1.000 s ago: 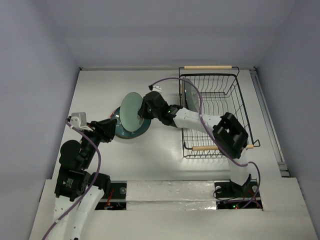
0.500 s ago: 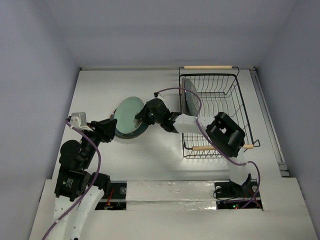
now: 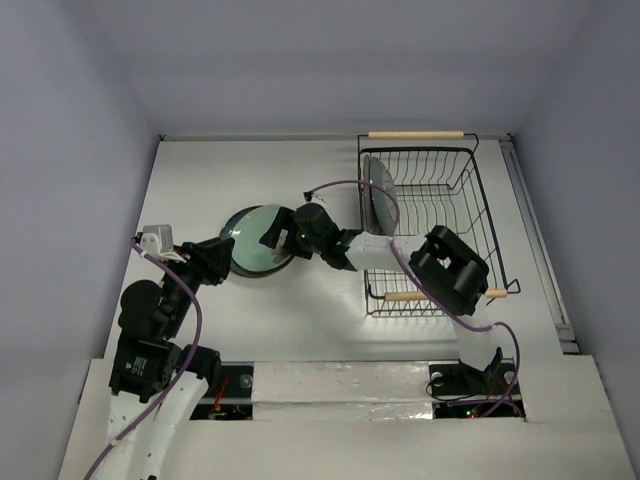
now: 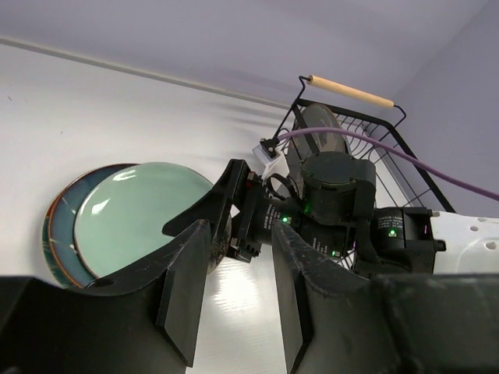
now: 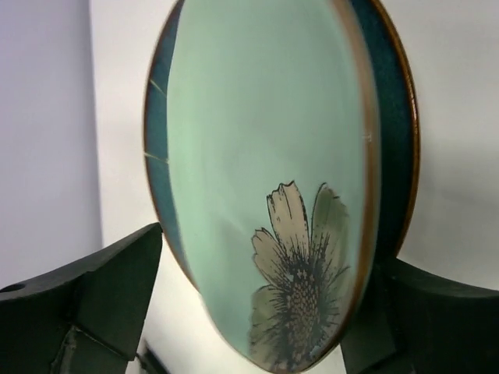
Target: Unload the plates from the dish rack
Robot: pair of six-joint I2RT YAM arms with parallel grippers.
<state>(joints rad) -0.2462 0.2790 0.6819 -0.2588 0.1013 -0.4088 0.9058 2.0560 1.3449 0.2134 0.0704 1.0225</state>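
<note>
Pale green plate (image 3: 255, 236) in my right hand (image 3: 272, 234), landing on dark teal plate (image 4: 61, 234). Left hand (image 4: 234, 292) released. Dish rack (image 3: 440, 180) holds one more plate (image 3: 377, 190).

Plates: three visible. Two stacked left of table centre, mint-green plate (image 3: 256, 236) atop dark teal plate (image 4: 61, 232). One upright in dish rack (image 3: 470, 222), far-left end: (image 3: 378, 196). Racks: one. Wooden handles: two. Grippers: two.

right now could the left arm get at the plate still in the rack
Probably not easily: the plate stands at the far left of the rack, and the right arm, laying a green plate down, stretches across between it and the left gripper.
</note>
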